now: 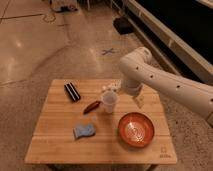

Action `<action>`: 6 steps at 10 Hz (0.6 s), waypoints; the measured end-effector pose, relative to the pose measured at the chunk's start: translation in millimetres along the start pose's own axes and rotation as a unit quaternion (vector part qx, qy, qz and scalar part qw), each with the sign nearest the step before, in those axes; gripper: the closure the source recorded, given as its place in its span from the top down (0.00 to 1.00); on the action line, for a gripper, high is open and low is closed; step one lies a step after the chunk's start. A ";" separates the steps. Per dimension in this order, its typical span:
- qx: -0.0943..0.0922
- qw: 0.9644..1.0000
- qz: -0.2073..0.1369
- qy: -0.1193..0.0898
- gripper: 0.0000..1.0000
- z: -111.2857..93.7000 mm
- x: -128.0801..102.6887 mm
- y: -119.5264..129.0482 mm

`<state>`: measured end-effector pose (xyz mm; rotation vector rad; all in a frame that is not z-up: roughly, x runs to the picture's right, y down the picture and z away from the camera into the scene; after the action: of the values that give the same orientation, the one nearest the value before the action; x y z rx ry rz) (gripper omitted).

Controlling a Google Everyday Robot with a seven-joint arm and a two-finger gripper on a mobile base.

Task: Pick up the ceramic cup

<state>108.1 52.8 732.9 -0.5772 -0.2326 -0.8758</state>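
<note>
The ceramic cup (109,102) is small, plain and white, and stands upright near the middle of the wooden table (60,145). The white arm reaches in from the right and bends down over the table's back right part. The gripper (137,100) hangs just right of the cup, slightly behind it, well above the tabletop. It holds nothing that I can see. The wide orange-red bowl (135,129) sits in front of the gripper, to the cup's front right.
A red object (92,106) lies just left of the cup. A black object (72,92) lies at the back left, a blue sponge (85,131) at the front left, and a white packet (107,88) behind the cup. Bare floor surrounds the table.
</note>
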 end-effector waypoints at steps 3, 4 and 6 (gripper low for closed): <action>-0.001 1.000 -0.016 0.001 0.80 10.2 -7.7 -11.4; -0.001 1.000 -0.021 0.002 0.80 12.2 -10.1 -15.8; -0.001 1.000 -0.025 0.006 0.80 19.1 -13.9 -21.8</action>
<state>83.2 61.7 751.1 -0.5704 -0.2364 -0.9282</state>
